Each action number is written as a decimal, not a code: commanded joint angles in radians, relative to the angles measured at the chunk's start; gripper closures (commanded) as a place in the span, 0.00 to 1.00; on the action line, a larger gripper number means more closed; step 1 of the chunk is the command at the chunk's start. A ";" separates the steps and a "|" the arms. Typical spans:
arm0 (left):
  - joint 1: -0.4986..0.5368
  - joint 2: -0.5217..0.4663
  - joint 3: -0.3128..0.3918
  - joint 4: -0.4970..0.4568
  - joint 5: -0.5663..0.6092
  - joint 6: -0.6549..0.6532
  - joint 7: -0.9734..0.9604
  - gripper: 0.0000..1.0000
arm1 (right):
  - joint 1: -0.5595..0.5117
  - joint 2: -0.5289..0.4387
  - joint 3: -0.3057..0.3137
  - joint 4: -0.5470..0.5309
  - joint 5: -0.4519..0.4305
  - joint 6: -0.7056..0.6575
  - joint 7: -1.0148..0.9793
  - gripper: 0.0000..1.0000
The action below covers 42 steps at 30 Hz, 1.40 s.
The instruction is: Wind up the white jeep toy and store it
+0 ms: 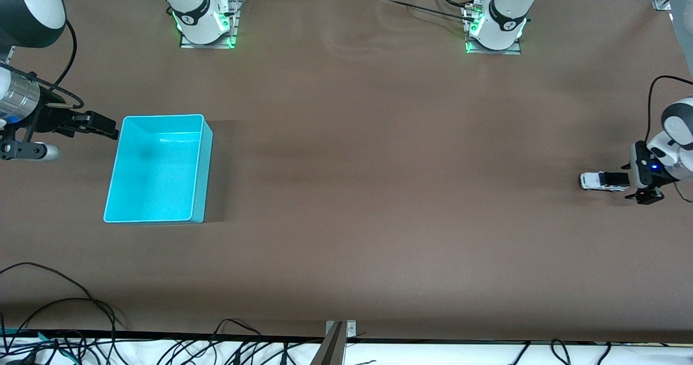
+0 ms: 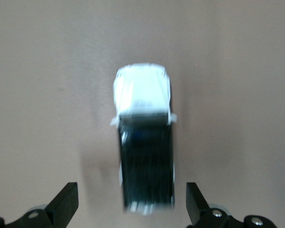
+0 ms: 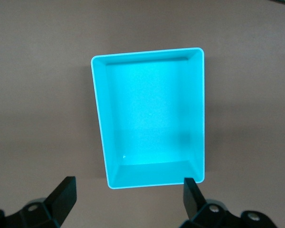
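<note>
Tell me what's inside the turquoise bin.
Nothing: the turquoise bin shows only its bare floor, fully visible and uncovered. The white jeep toy sits on the table at the left arm's end, by the open left gripper.

The left arm reaches low at its own end of the table, and the left gripper point(image 2: 132, 204) sits close to the tabletop with its fingers point(image 2: 66, 202) spread wide, holding nothing. The right arm waits at its end of the table; the right gripper point(image 3: 129, 202) hangs above the surface, its fingers point(image 3: 192, 194) parted wide and likewise empty
</note>
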 commanded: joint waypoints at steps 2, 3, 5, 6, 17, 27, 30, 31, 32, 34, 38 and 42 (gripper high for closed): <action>0.003 -0.040 -0.016 0.019 0.013 -0.078 -0.045 0.00 | 0.001 -0.013 0.001 -0.003 0.017 0.001 0.002 0.00; 0.002 -0.042 -0.030 0.022 0.013 -0.086 -0.062 0.00 | 0.001 -0.013 0.001 -0.003 0.017 0.001 0.002 0.00; 0.002 -0.042 -0.057 0.051 0.013 -0.113 -0.114 0.00 | 0.001 -0.013 0.001 -0.003 0.017 -0.001 0.002 0.00; 0.000 -0.042 -0.065 0.067 0.013 -0.136 -0.146 0.00 | 0.001 -0.013 0.001 -0.003 0.017 -0.001 0.002 0.00; -0.142 -0.040 -0.081 0.223 0.016 -0.248 -0.448 0.00 | 0.001 -0.013 0.001 -0.003 0.016 0.001 0.002 0.00; -0.285 -0.040 -0.081 0.298 0.016 -0.415 -0.835 0.00 | 0.001 -0.011 0.000 -0.003 0.016 0.010 0.002 0.00; -0.311 -0.042 -0.082 0.304 0.012 -0.442 -0.904 0.00 | 0.001 -0.010 0.000 -0.003 0.016 0.012 -0.001 0.00; -0.319 -0.042 -0.082 0.304 0.012 -0.449 -0.929 0.00 | 0.001 -0.010 0.000 -0.003 0.016 0.012 0.002 0.00; -0.328 -0.042 -0.082 0.306 0.010 -0.457 -0.958 0.00 | 0.001 -0.010 0.000 -0.003 0.016 0.012 0.002 0.00; -0.351 -0.043 -0.082 0.307 -0.001 -0.472 -1.011 0.00 | 0.001 -0.010 0.000 -0.003 0.016 0.012 0.002 0.00; -0.380 -0.055 -0.088 0.307 -0.024 -0.515 -1.128 0.00 | 0.001 -0.010 0.000 -0.003 0.016 0.012 -0.001 0.00; -0.394 -0.077 -0.122 0.307 -0.030 -0.560 -1.277 0.00 | 0.001 -0.010 0.000 -0.003 0.016 0.015 -0.001 0.00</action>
